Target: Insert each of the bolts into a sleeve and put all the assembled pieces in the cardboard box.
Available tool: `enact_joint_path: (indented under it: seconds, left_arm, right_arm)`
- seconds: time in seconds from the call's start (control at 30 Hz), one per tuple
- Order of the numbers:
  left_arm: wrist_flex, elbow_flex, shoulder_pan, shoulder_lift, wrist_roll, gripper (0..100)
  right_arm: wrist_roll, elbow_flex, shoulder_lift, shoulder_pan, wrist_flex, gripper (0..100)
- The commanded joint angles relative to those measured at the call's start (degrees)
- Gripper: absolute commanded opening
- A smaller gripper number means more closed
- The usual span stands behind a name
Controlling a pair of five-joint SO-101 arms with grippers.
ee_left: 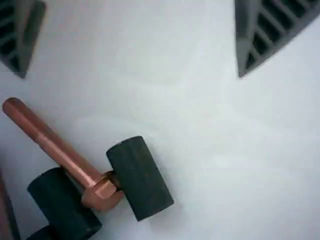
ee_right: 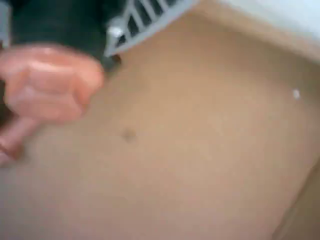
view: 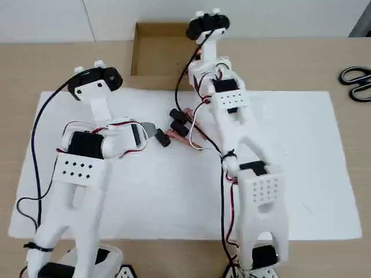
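We are logging the assembled piece (ee_right: 50,75), a dark sleeve with a copper bolt through it, hanging just above the floor of the cardboard box (ee_right: 190,150). The right wrist view is blurring here, but the right gripper (ee_right: 70,35) is showing its jaws clamped on the sleeve end, with the bolt sticking out beside them.

We are seeing the box sitting on the wooden table (view: 290,63) at the far edge of the white sheet (view: 290,162), and the right arm is stretching out over it.

On the sheet, a loose bolt (ee_left: 50,145) is lying flat with its head touching two loose sleeves, one sleeve (ee_left: 140,177) on one side and a second sleeve (ee_left: 62,210) on the other. The left gripper (ee_left: 131,75) is hovering over bare sheet just beside them, its jaws standing wide apart and holding nothing.

We are also noting more bolts (view: 194,136) lying near the right arm and scissors (view: 356,81) lying off the sheet at the table's right edge
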Motion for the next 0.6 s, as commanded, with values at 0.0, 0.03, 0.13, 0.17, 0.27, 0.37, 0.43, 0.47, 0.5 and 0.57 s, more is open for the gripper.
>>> enact_joint_path:
  seconds: [0.0, 0.03, 0.13, 0.17, 0.27, 0.37, 0.43, 0.47, 0.5, 0.57]
  left_arm:
    - [0.1, -2.2, -0.4, -1.0, 0.3, 26]
    - [0.1, -2.2, -0.4, -1.0, 0.3, 26]
    - [0.0, -2.2, -0.4, -1.0, 0.3, 26]
    - [0.0, -2.2, -0.4, -0.9, 0.3, 26]
    - [0.0, -2.2, -0.4, -0.6, 0.3, 26]
    - [0.0, -2.2, -0.4, -0.6, 0.3, 26]
    - [0.0, -2.2, -0.4, -0.6, 0.3, 26]
    - [0.0, -2.2, -0.4, -0.5, 0.3, 26]
    - [0.0, -2.2, -0.3, -0.5, 0.3, 26]
    - [-0.1, -2.2, -0.2, -0.5, 0.3, 26]
  right_arm:
    - [0.8, -11.5, 3.1, -0.7, -1.5, 0.2]
    - [0.8, -13.0, 4.4, -0.7, -1.5, 0.2]
    - [0.8, -16.6, 8.1, -0.7, -1.5, 0.2]
    - [0.8, -17.4, 9.5, -0.7, -1.6, 0.2]
    - [0.7, -19.1, 12.6, -0.7, -1.9, 0.3]
    - [0.7, -19.6, 13.9, -0.6, -1.9, 0.3]
    - [0.4, -19.8, 13.6, -0.4, -1.5, 0.3]
    - [0.4, -20.0, 12.9, -0.4, -1.3, 0.3]
    - [0.4, -20.2, 11.8, -0.4, -0.8, 0.3]
    - [0.6, -21.1, 9.8, -0.6, -0.4, 0.3]
